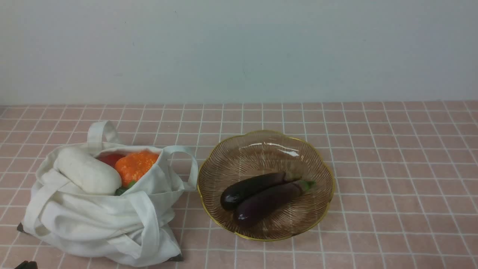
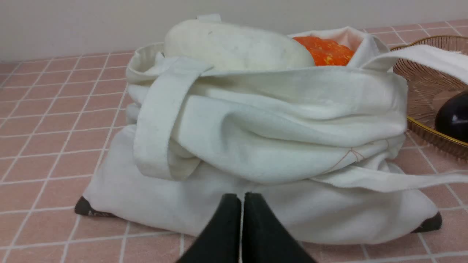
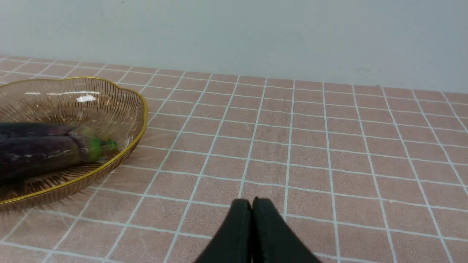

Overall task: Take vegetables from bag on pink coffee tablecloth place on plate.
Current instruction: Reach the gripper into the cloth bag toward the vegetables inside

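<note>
Two dark eggplants [image 1: 261, 196] already lie in the plate [image 1: 261, 147], near the middle of the desk. One white radish [image 1: 87, 170] sits on top of the open bag [image 1: 93, 224] by the front left corner, beside an orange vegetable [image 1: 136, 164]. The left gripper [image 2: 242, 219] and the right gripper [image 3: 252, 223] are both pressed together and hold nothing. A risk, I think: the radish is fat and smooth, with loose cloth around it, so the fingers may slip or catch the bag.
</note>
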Tool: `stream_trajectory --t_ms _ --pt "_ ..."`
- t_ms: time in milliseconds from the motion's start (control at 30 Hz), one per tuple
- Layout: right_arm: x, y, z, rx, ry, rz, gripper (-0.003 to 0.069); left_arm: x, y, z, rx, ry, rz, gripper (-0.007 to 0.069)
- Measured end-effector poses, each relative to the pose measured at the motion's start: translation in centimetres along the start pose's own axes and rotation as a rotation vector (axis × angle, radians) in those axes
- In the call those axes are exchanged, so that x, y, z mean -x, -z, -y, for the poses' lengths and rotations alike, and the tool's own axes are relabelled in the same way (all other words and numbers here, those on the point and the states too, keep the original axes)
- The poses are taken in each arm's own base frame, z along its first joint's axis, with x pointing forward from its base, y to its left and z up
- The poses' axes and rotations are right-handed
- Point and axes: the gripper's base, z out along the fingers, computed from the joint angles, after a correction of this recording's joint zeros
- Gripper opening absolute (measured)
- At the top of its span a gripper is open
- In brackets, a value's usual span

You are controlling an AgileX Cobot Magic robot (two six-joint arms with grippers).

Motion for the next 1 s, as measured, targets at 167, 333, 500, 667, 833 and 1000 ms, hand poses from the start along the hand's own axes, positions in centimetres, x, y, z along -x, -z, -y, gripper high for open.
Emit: stream_trajectory --t_ms 167,333,500,667,833,1000 --pt "0.0 0.0 0.0 0.0 0.0 0.0 -0.0015 0.0 0.0 0.0 0.0 0.0 0.0 -0.0004" --pt "0.0 0.0 0.0 0.0 0.0 0.0 -0.0015 0.0 0.0 0.0 0.0 0.0 0.0 -0.0004" --pt "0.0 0.0 0.0 0.0 0.0 0.0 -0.0015 0.0 0.0 0.0 0.0 0.0 0.0 -0.0004" --pt "0.0 0.0 0.0 0.0 0.0 0.0 -0.0015 0.0 0.0 0.0 0.0 0.0 0.0 -0.0004" --pt "0.0 0.0 0.0 0.0 0.0 0.0 -0.0015 0.07 0.0 0.04 -0.005 0.029 0.008 -0.0004" --pt "0.0 0.0 0.0 0.0 0.0 0.0 -0.0015 0.94 0.06 0.41 -0.063 0.356 0.094 -0.0004"
